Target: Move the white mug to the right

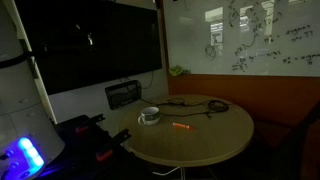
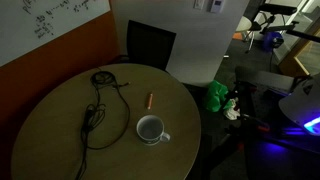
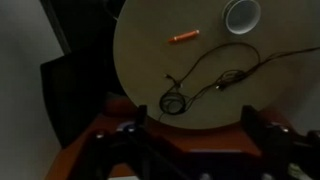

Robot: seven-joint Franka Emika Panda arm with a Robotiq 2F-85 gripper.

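Crockery of this kind is stiff, fairly light and breakable, with a smooth glazed wall that can slip. The white mug [image 2: 151,130] therefore likely wants a firm but gentle hold across its rim, or by the small handle that seems to jut from one side. It stands upright on the round worktop [image 2: 50,140], close to the edge, with an orange marker [image 2: 150,100] near it and a black cable [image 2: 95,110] looped close by to the left. In the wrist view the mug sits at the top right, and the claw [image 3: 195,122] hangs off the near edge, spread wide with nothing in it. Being short and wide, the mug should lift without tipping.
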